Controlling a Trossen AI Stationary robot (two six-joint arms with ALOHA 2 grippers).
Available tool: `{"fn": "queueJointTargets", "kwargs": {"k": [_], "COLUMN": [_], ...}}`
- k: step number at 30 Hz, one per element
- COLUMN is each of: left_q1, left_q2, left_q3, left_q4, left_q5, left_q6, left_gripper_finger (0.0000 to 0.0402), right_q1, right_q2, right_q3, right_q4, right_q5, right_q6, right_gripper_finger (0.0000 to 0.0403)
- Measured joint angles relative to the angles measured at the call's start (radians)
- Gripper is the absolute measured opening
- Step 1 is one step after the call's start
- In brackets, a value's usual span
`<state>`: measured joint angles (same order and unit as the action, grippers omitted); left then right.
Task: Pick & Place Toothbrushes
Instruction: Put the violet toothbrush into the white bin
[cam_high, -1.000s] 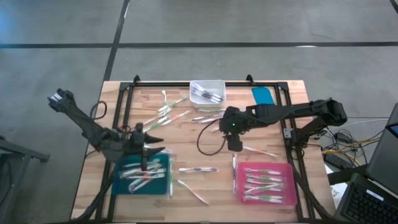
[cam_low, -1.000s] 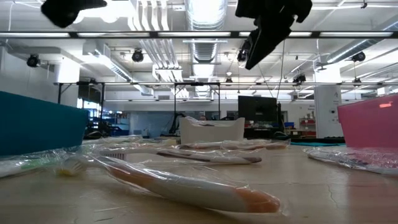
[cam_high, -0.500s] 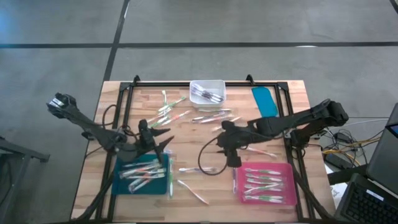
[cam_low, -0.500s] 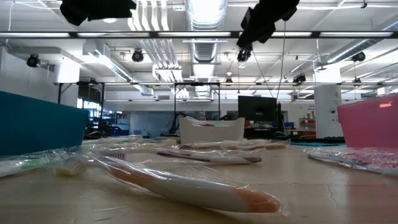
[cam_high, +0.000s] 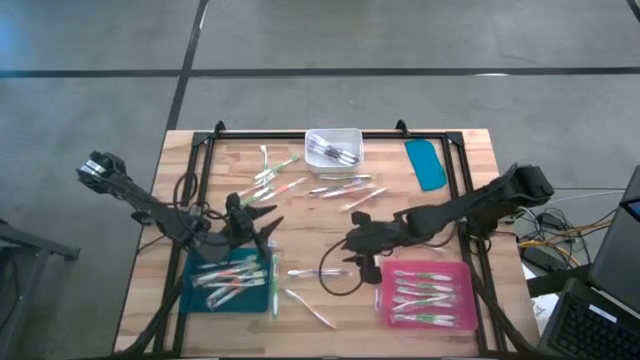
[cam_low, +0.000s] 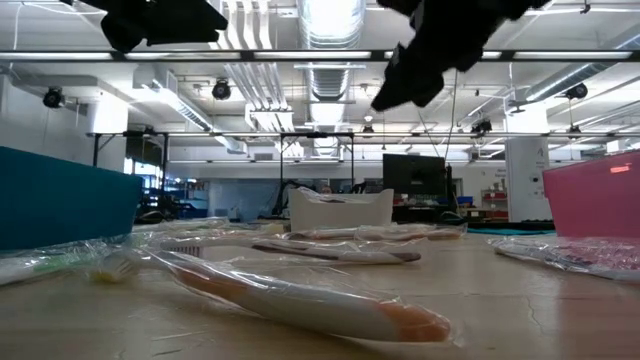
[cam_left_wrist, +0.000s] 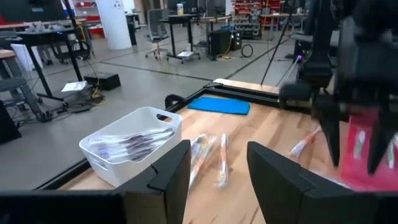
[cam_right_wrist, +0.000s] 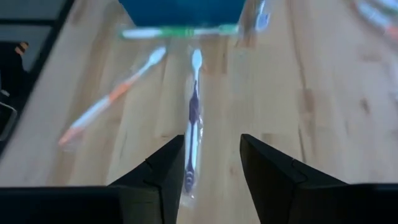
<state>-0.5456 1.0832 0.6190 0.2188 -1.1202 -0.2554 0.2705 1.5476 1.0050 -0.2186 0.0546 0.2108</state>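
Clear-wrapped toothbrushes (cam_high: 318, 271) scattered; left fingers (cam_left_wrist: 273, 180) and right fingers (cam_right_wrist: 168, 165) spread, empty.

The wooden slatted tabletop (cam_high: 470, 150) is mostly bare at its middle. Thin wrapped toothbrushes (cam_high: 340, 187) lie scattered between the small white rectangular bin (cam_high: 333, 147) at the far edge and the two trays at the near edge, leaving a broad bare area among them. The flat teal rectangular tray (cam_high: 232, 281) blocks the near left, the flat pink rectangular tray (cam_high: 425, 294) the near right. Between the trays a lane holds loose brushes and a looping black cable (cam_high: 335, 283). The right gripper (cam_high: 362, 268) hangs over that lane with fingers parted, a purple-handled brush (cam_right_wrist: 192, 127) lying below the gap. The left gripper (cam_high: 268, 233) hangs above the teal tray's far corner. A black metal frame (cam_high: 205, 150) rims the tabletop.
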Motion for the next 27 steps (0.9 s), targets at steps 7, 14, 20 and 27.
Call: {"fn": "queueJointTargets", "kwargs": {"k": [7, 14, 20, 27], "left_q1": [0.017, 0.021, 0.021, 0.021], "left_q2": [0.001, 0.001, 0.005, 0.007], "left_q3": [0.001, -0.002, -0.002, -0.002], "left_q4": [0.008, 0.001, -0.003, -0.002], "left_q5": [0.000, 0.000, 0.001, 0.002], "left_q6": [-0.012, -0.009, -0.009, -0.013], "left_gripper_finger": [0.0163, 0.0163, 0.0163, 0.0163], "right_q1": [0.020, 0.052, 0.059, 0.059], "right_q2": [0.142, 0.288, 0.368, 0.452], "right_q3": [0.076, 0.185, 0.223, 0.231], "right_q4": [0.007, -0.058, -0.094, -0.091], "right_q5": [-0.002, -0.008, -0.002, 0.001], "right_q6": [-0.014, -0.060, -0.056, -0.057], "right_gripper_finger": [0.0170, 0.0183, 0.0181, 0.0163]}}
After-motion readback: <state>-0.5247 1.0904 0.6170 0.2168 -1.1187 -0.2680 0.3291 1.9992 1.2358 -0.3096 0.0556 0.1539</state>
